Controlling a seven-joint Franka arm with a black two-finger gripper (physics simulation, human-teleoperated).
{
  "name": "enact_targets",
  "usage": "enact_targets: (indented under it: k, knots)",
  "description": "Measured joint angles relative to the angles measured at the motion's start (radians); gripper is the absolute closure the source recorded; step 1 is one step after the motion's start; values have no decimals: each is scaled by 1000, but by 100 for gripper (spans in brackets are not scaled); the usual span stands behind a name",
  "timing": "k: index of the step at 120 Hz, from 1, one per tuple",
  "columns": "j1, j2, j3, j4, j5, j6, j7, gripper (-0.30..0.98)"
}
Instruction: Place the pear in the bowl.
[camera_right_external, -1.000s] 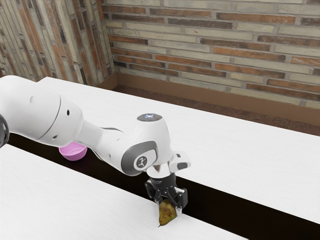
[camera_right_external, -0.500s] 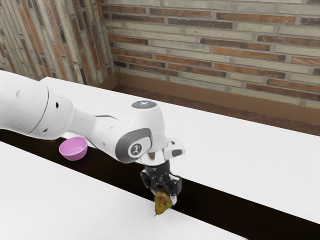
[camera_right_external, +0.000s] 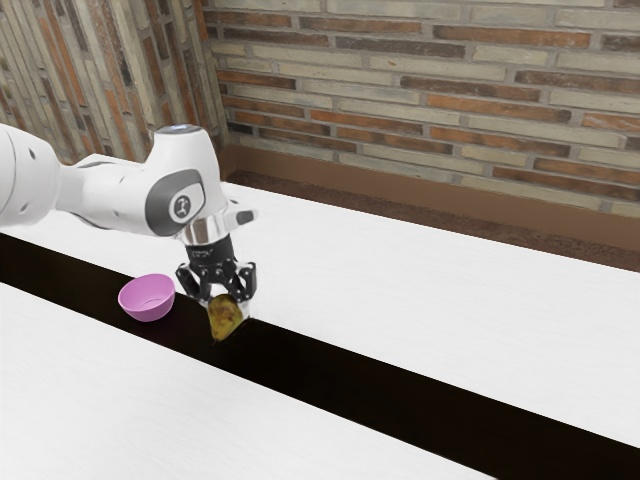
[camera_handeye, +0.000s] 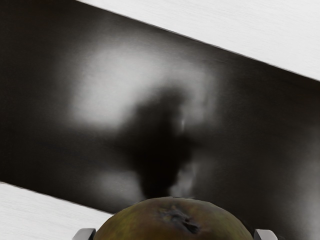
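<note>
The gripper (camera_right_external: 226, 303) clasps the pear (camera_right_external: 225, 322) from both sides above the dark strip (camera_right_external: 340, 372), likely raised to clear the bowl (camera_right_external: 147, 299) at the exterior view's left.

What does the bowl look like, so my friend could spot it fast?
Find the white table, then its long black strip. Toward the exterior view's left, a round bowl sits on it. It's pink and open-topped, unlike the brownish pear in the tool.

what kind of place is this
Probably a simulated indoor robot workspace: a robot arm over a white table with a dark strip, and a brick wall behind
</note>
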Motion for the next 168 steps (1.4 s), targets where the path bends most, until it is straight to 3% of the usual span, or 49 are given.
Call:
enact_targets:
  k: [30,44,64,128,168]
  knots:
    - [30,131,186,176,-9,-56,81,49]
    - [93,205,195,246,-40,-70,131,49]
    - [170,214,197,266,-60,-107,200,49]
    - [229,301,195,354,-70,-156,359,49]
    - [228,314,195,365,-103,-164,458,15]
